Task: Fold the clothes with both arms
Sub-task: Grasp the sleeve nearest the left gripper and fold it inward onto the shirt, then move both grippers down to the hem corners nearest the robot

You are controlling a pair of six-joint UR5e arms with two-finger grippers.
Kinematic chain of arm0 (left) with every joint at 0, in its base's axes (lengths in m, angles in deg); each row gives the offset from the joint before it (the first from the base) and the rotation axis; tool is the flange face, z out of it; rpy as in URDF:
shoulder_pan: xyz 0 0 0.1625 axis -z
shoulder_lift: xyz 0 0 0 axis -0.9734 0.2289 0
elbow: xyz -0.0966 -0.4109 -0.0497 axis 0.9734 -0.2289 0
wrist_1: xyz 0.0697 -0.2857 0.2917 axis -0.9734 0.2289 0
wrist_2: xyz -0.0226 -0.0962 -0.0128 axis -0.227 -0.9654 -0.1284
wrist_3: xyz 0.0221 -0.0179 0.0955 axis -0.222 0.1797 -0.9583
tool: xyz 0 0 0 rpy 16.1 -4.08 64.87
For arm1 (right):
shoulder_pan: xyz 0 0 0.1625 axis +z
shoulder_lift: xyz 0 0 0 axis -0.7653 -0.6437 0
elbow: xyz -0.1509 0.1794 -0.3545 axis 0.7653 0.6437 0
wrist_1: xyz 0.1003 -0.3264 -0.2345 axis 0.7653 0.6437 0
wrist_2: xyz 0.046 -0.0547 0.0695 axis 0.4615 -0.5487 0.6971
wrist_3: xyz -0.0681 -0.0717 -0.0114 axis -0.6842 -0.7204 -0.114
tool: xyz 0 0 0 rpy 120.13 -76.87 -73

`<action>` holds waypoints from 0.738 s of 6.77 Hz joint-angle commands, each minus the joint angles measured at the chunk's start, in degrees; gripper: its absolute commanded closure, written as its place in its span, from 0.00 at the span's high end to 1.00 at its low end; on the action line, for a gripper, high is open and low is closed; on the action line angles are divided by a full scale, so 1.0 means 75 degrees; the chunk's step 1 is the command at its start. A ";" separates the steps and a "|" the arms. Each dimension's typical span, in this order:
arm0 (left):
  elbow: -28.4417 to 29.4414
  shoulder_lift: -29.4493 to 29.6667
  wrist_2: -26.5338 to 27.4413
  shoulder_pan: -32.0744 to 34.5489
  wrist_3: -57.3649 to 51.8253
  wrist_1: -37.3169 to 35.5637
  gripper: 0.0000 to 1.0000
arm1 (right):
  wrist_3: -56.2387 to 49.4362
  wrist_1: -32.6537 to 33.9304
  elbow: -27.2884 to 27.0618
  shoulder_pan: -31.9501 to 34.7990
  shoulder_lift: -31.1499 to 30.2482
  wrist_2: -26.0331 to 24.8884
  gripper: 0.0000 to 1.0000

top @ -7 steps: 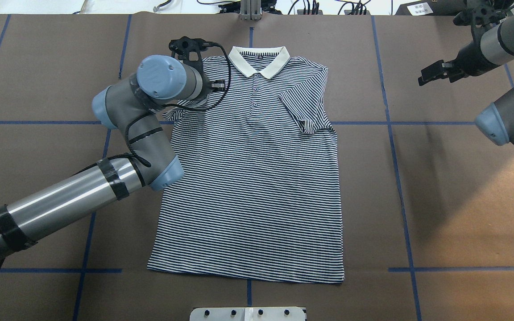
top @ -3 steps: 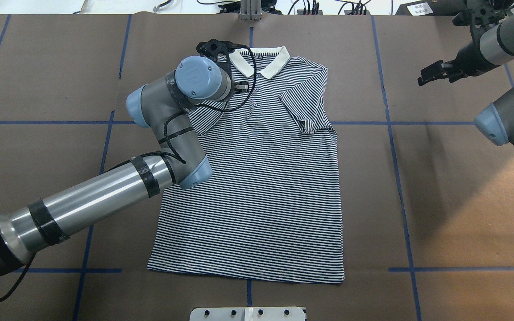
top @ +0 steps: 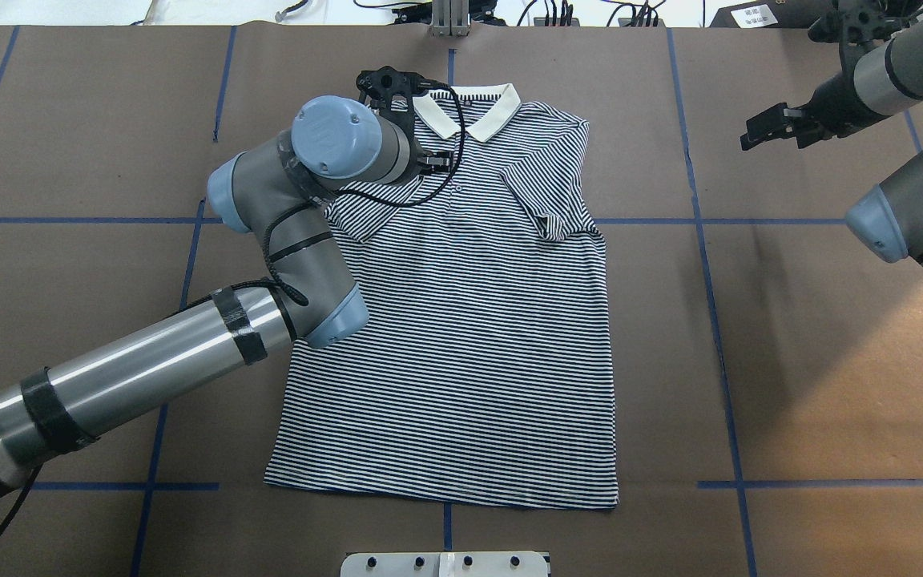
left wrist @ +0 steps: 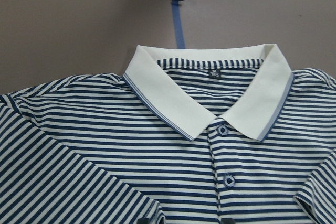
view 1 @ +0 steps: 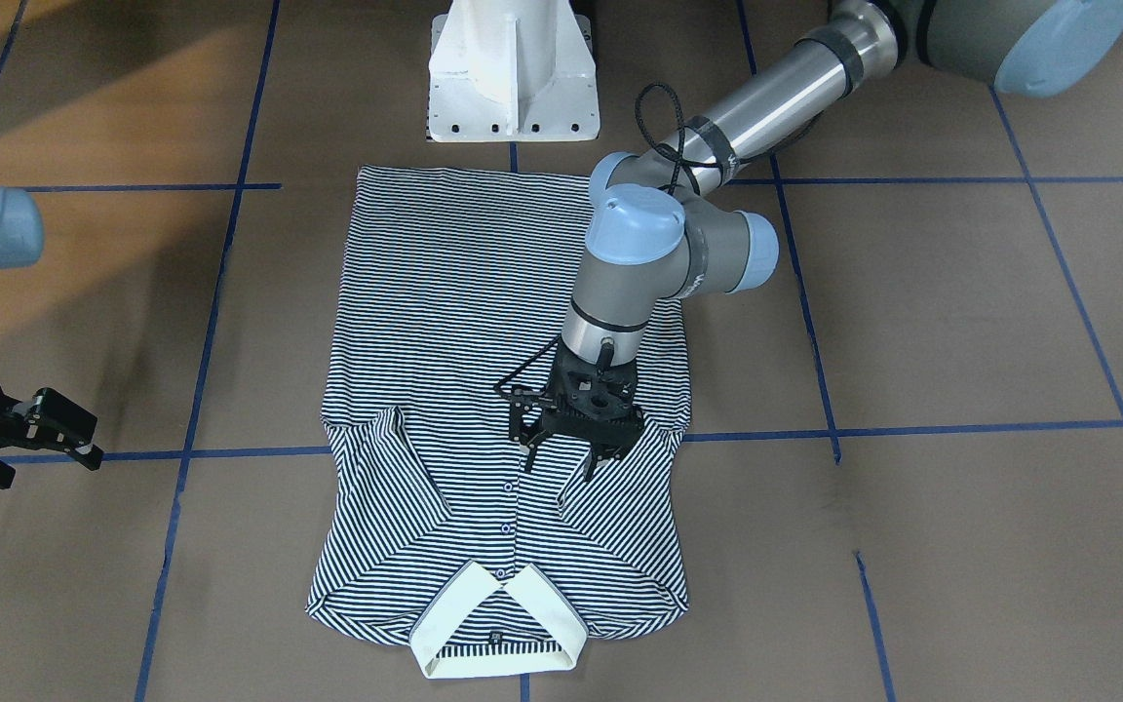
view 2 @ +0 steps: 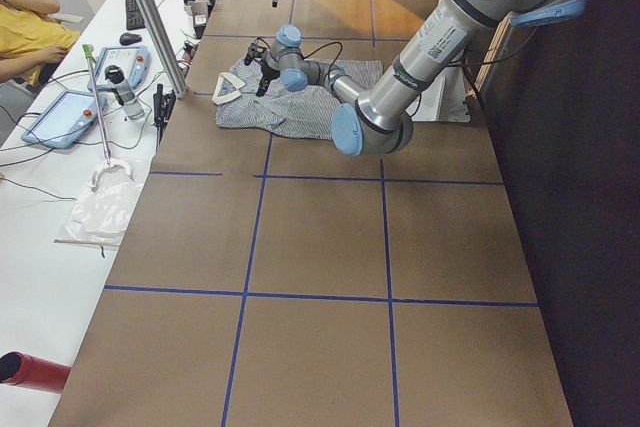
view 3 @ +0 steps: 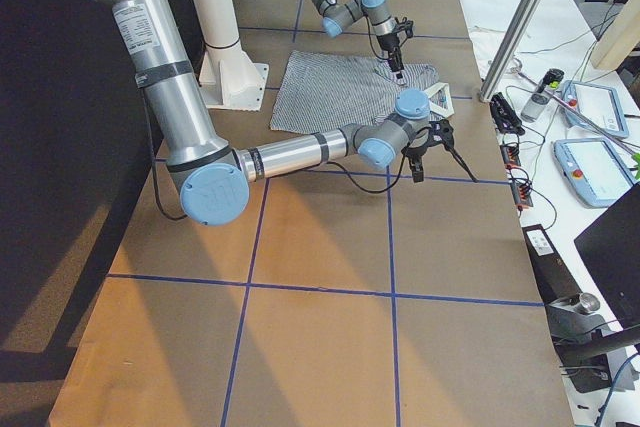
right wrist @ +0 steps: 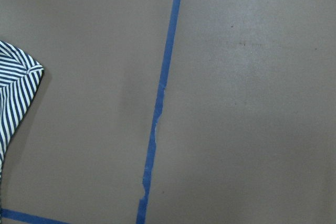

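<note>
The striped polo shirt (top: 461, 336) lies flat and face up on the brown table, its cream collar (top: 469, 112) at the far edge. Both sleeves are folded in over the chest; the one on the robot's left side (top: 357, 216) lies beside the placket. My left gripper (view 1: 563, 450) hovers low over the chest by that sleeve, jaws open and empty. Its wrist view shows the collar (left wrist: 210, 114) and buttons. My right gripper (top: 754, 132) is open and empty, raised over bare table far to the right of the shirt. Its wrist view shows only a shirt corner (right wrist: 16, 87).
The white pedestal base (view 1: 513, 78) stands at the shirt's hem side. A metal post (top: 449, 20) stands beyond the collar. Blue tape lines cross the brown table (top: 830, 361). A side bench with tablets (view 2: 70, 117) and a seated person (view 2: 25, 17) lies past the far edge.
My left arm swung right over the shirt, bringing the sleeve in over the chest, then drew back slightly left. The sleeve now lies folded. My right gripper edged up and left.
</note>
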State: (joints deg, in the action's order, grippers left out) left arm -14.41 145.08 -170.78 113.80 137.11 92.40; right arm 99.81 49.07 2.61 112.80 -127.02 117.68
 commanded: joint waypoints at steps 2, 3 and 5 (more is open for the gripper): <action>-0.2816 -0.1980 -0.0564 -0.0005 -0.0420 -0.0380 1.00 | 0.2758 -0.0378 -0.1629 -0.1428 -0.0697 -0.0489 1.00; -0.3671 -0.2623 -0.0578 -0.0109 -0.0396 -0.0452 1.00 | 0.3615 -0.0521 -0.2762 -0.2107 -0.1456 -0.0969 1.00; -0.4695 -0.3517 -0.0567 -0.0915 -0.0280 -0.0453 1.00 | 0.5454 -0.0510 -0.4489 -0.4187 -0.2688 -0.2543 1.00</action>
State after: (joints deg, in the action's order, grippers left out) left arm -45.10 122.36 -175.13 110.27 134.34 89.12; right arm 132.41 45.41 -23.91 91.01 -141.93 106.74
